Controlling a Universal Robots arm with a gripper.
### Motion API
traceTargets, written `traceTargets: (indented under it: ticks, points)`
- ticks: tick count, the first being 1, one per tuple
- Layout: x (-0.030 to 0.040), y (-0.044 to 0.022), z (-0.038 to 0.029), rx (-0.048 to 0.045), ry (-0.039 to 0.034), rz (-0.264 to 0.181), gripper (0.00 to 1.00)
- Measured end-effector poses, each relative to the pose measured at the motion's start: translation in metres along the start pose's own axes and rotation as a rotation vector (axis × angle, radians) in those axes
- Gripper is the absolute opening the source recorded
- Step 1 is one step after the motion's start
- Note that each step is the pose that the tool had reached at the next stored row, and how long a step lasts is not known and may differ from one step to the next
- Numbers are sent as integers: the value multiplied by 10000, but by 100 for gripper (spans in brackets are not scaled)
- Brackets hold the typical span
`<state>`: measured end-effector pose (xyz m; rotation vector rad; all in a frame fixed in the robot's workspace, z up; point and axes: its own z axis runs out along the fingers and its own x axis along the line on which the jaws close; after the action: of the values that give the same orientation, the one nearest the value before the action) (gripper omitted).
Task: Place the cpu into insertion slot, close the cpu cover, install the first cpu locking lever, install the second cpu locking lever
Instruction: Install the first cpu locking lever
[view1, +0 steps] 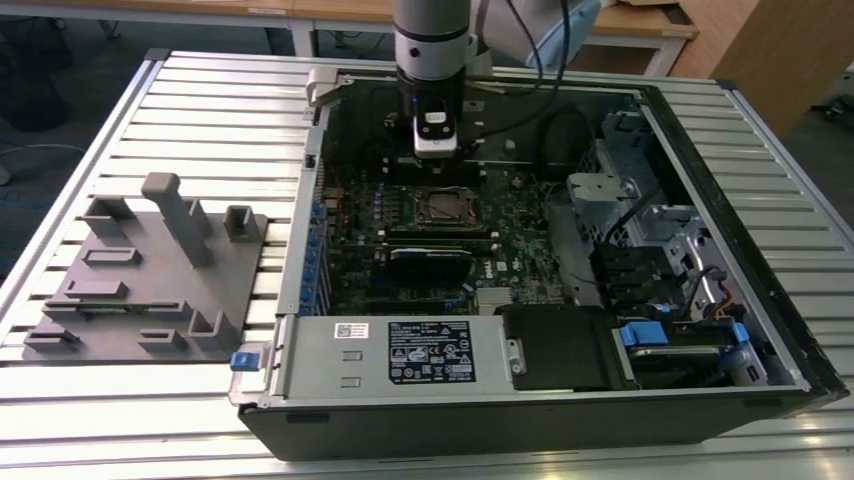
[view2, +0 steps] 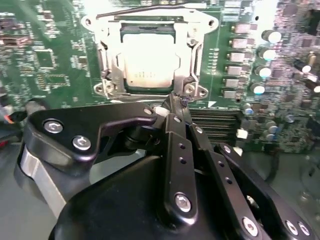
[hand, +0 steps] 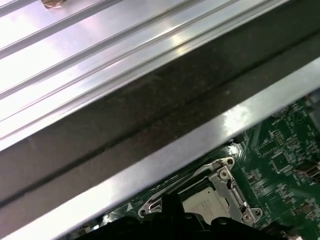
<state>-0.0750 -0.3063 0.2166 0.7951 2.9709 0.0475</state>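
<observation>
The cpu (view2: 147, 60) lies flat in the insertion slot (view2: 115, 89), its dull metal top showing through the window of the cpu cover (view2: 192, 50). The silvery cover frame is down over the chip. A thin wire locking lever (view2: 150, 12) runs along the far edge of the socket. My gripper (view2: 177, 102) hangs just off the socket's near edge, fingers shut tip to tip, with nothing visible between them. In the exterior view the gripper (view1: 442, 155) is inside the open computer case, just behind the socket (view1: 445, 205). The first wrist view shows the socket (hand: 210, 195) below the dark fingers (hand: 172, 205).
The case's metal wall (hand: 165, 155) rises close behind the socket. Long black memory slots (view2: 215, 125) and a row of capacitors (view2: 260, 70) flank it. A drive cage (view1: 641, 200) and cables are at the exterior view's right, and a grey fixture tray (view1: 147, 280) at its left.
</observation>
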Motion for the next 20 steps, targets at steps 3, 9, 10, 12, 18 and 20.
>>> traceTargets:
  ticks: [3,9,10,12,18,20]
  points:
    - [-43,25,5,153,272,-3,10]
    - [-51,29,5,222,391,-52,10]
    - [-51,29,5,220,391,-54,10]
    - [-59,34,2,228,404,-56,10]
    - [-69,41,-73,246,441,-80,10]
    - [-77,45,-73,246,445,-154,10]
